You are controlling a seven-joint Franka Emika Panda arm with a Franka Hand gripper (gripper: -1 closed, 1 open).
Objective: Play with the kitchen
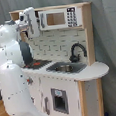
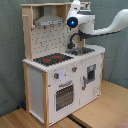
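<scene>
Grey curtain backs the kitchen [image 2: 55,75], its hob below the hand [image 2: 74,7], grip unclear.

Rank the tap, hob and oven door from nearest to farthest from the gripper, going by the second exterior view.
The gripper is high up, in front of the upper cabinet.
1. Tap: just below it, at the sink.
2. Hob: lower, towards the second exterior view's left.
3. Oven door: lowest, on the front panel under the hob.

One toy kitchen [image 2: 55,85] and one robot arm [image 2: 107,27] are here. The kitchen has one sink [image 1: 65,68], one tap [image 1: 76,51], one hob [image 2: 52,59] and one oven door [image 2: 64,95].
</scene>
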